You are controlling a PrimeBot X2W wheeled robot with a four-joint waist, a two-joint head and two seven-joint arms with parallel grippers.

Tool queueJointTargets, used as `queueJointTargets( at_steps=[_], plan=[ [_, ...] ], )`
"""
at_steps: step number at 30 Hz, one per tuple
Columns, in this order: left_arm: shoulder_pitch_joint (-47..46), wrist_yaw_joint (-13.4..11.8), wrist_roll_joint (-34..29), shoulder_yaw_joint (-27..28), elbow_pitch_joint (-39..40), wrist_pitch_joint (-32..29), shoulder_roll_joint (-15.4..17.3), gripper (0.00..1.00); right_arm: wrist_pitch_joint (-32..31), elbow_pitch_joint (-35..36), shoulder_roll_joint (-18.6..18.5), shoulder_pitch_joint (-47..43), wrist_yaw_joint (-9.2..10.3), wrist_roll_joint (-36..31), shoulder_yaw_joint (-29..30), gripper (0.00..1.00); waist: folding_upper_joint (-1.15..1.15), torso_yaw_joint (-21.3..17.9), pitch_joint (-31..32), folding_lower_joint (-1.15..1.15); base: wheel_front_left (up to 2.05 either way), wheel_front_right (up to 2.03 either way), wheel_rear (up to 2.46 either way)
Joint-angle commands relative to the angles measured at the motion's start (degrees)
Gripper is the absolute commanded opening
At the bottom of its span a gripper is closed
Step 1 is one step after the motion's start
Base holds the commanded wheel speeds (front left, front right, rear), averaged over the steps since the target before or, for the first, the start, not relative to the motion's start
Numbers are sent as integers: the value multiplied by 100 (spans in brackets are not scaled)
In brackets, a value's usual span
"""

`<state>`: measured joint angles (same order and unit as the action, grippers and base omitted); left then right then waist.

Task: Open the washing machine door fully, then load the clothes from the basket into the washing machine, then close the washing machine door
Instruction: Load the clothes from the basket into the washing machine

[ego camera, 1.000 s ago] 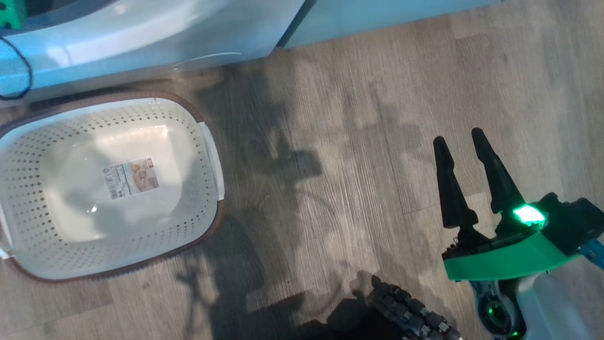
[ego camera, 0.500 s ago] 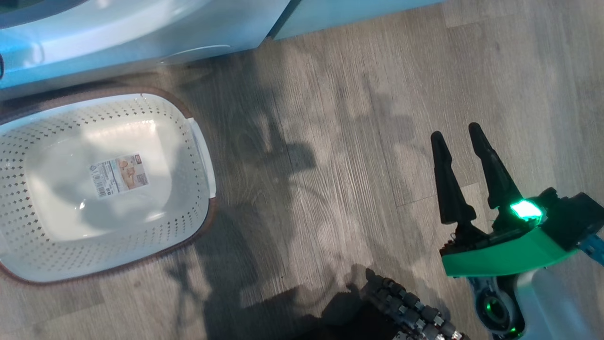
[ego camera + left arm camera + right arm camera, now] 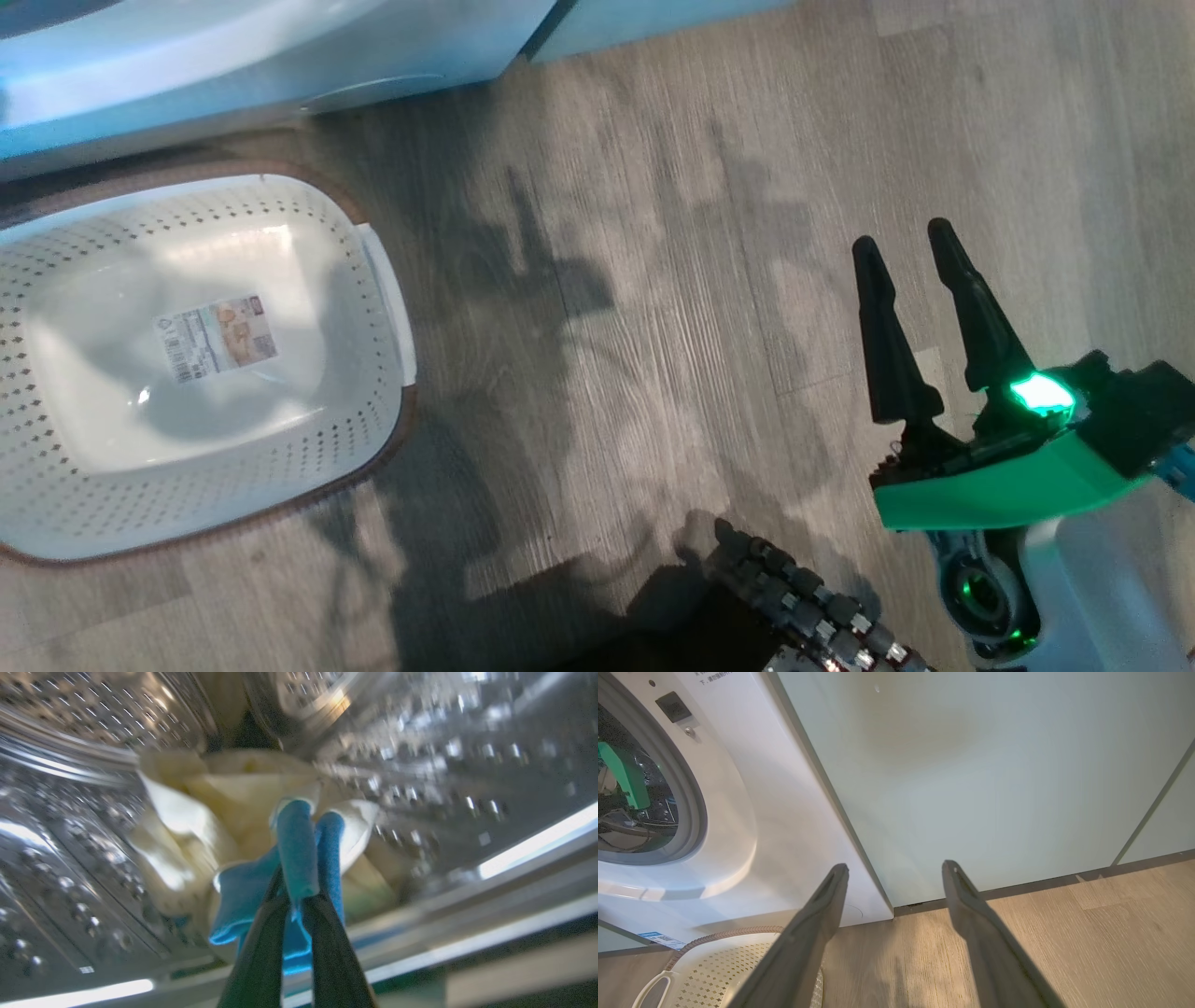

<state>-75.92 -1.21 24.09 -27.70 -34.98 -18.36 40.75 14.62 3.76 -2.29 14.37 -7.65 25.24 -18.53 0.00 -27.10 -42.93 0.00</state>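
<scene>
Yellow, blue clothes [image 3: 224, 798] inside washing machine [image 3: 444, 751]

Left gripper [image 3: 298, 900]: your two dark fingers sit drawn close together, tips pinched on the blue piece [image 3: 238, 903] of cloth.
Right gripper [image 3: 902, 241]: your fingers are spread apart and empty, pointing up the head view with a slight lean to the left.
Right wrist: green housing [image 3: 999, 481], lit green lamp [image 3: 1041, 397], pale forearm [image 3: 1092, 597] behind it.
</scene>
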Motion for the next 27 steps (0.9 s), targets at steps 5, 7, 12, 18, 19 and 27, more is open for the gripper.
queueJointTargets(
  at_steps=[5, 7, 12, 18, 19, 27],
  plan=[
    [-517, -272, -293, 301, 76, 692, 432, 0, 38, 193, -59, -2, 16, 115, -121, 100, 0, -180, -172, 0, 0, 0, 0],
    [-633, -326, -408, 307, 34, 1026, 481, 0, 38, 198, -59, 17, 16, 140, -148, 100, 0, -237, -217, 0, 0, 0, 0],
    [-872, -473, -498, 414, -218, 1671, 531, 0, 38, 205, -59, 71, 16, 194, -232, 100, 0, -402, -327, 0, 0, 0, 0],
    [-961, -495, -327, 468, -614, 1548, 401, 0, 38, 178, -59, -13, 16, 226, -227, 100, 0, -448, -410, 0, 0, 0, 0],
    [-973, -472, -308, 448, -674, 1461, 379, 0, 38, 175, -59, -18, 16, 228, -220, 100, 0, -443, -417, 0, 0, 0, 0],
    [-1041, -437, -256, 310, -940, 1007, 257, 100, 38, 164, -59, 31, 16, 176, -190, 100, 0, -363, -409, 0, 0, 0, 0]
  ],
)
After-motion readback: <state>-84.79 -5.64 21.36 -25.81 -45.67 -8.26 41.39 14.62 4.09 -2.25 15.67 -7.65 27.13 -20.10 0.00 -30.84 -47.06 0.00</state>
